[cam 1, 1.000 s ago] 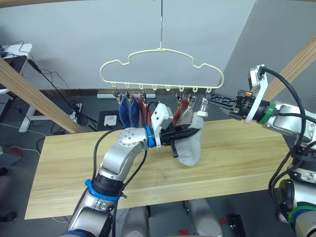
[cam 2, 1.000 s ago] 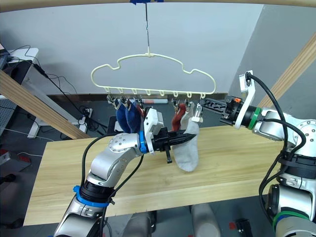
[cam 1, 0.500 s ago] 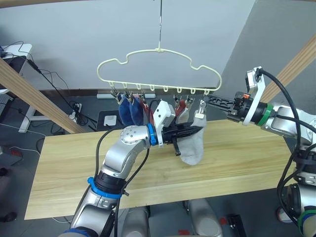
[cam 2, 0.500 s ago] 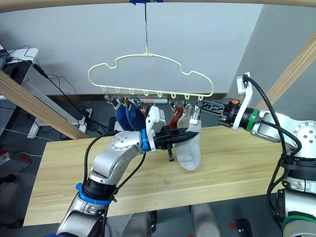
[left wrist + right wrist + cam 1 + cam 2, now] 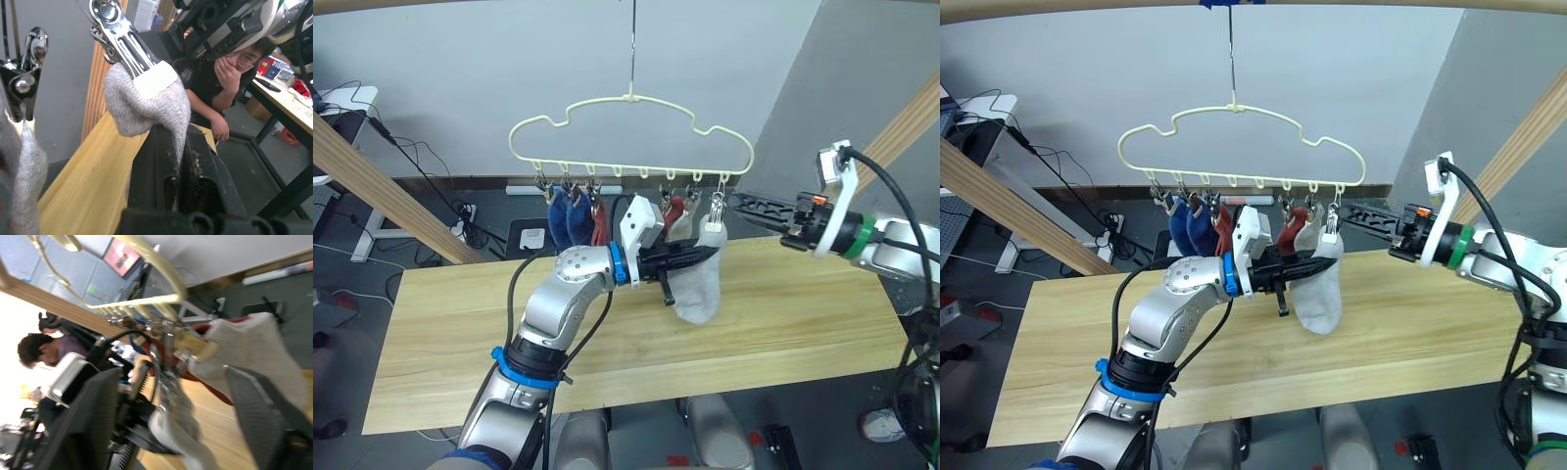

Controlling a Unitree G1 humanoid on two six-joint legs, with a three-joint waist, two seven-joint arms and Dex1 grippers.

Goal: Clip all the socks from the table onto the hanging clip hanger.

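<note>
The pale yellow clip hanger (image 5: 631, 132) hangs above the table's (image 5: 783, 313) far edge. Two blue socks (image 5: 566, 220) and a rust red sock (image 5: 599, 223) hang from its left clips. Another red sock (image 5: 675, 208) and a grey one (image 5: 686, 223) hang further right. The rightmost clip (image 5: 718, 210) bites the cuff of a second grey sock (image 5: 697, 289), as the left wrist view shows at the clip (image 5: 129, 44). My left gripper (image 5: 708, 256) is shut on this sock just below the clip. My right gripper (image 5: 740, 201) stands open, just right of the clip; its fingers (image 5: 85, 426) are spread wide.
Slanted wooden poles rise at the left (image 5: 391, 196) and the right (image 5: 901, 117). The hanger hangs by a thin metal hook (image 5: 633, 49). A person (image 5: 230, 63) sits beyond the table's end. Cables and a desk (image 5: 347, 98) stand at the far left.
My right gripper has opened and drawn back to the right, away from the rightmost clip, which now grips the grey sock. The hanger has swung slightly. My left gripper still holds the sock.
</note>
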